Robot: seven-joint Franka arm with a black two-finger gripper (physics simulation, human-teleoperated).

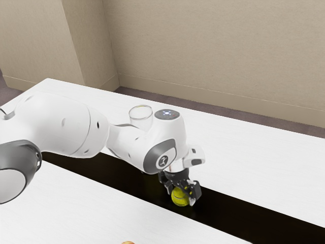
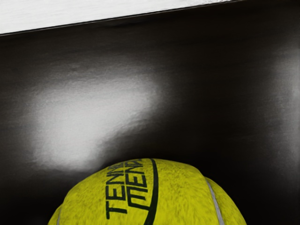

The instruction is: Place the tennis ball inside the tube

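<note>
Clock: we read the exterior view as a dial centred on the ball, twelve at its far edge.
Gripper [image 1: 181, 195]: ours is down around the ball, over the dark strip; we cannot tell how far open it is or whether it has hold of anything.
Tennis ball [image 1: 179, 199]: at our gripper, outside the tube; dark lettering faces our wrist camera.
Tube [image 1: 141, 121]: clear, at eleven o'clock, well apart from the ball, partly behind our arm [image 1: 76, 124].
Dark strip [image 1: 228, 209]: crosses the white table [image 1: 259, 152] from between nine and ten towards four.
Orange thing [image 1: 128, 242]: between seven and eight, mostly cut off.
</note>
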